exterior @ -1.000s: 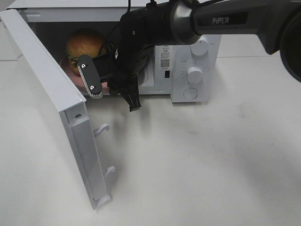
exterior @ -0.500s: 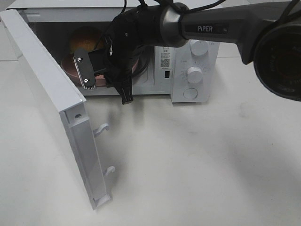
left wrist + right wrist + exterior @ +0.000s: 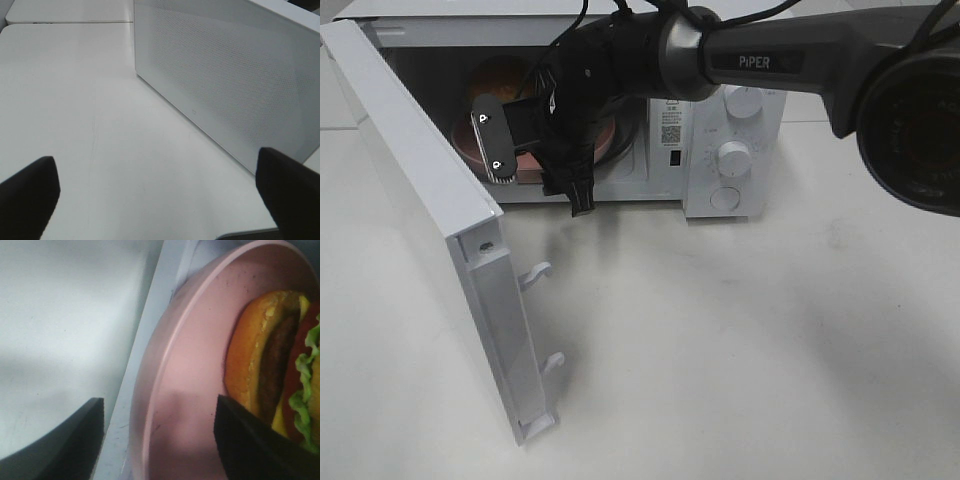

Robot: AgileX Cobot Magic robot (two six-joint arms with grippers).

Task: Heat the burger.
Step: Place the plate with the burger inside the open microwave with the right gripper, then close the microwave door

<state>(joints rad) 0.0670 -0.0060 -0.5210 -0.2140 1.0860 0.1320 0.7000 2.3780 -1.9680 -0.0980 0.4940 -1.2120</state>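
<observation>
On the left, the left claw (image 3: 156,165) hangs wide open above the white tabletop (image 3: 100,125), near a perforated white panel (image 3: 225,85). The microwave (image 3: 720,150) stands at the far side of the tabletop, its door (image 3: 420,170) open to the left. Inside sits the burger (image 3: 270,365) on a pink plate (image 3: 190,365). The right claw (image 3: 157,410) is at the cavity mouth, fingers spread with the plate's rim between them, gripping nothing. Knobs (image 3: 733,155) line the microwave's right side.

Dark grey tubular right arm (image 3: 790,60) lettered "PiPER" in white, with a silvery collar (image 3: 692,45) and black wrist; its pincer (image 3: 535,178) shows a black finger pad (image 3: 490,143) with two round screws, and a black finger
</observation>
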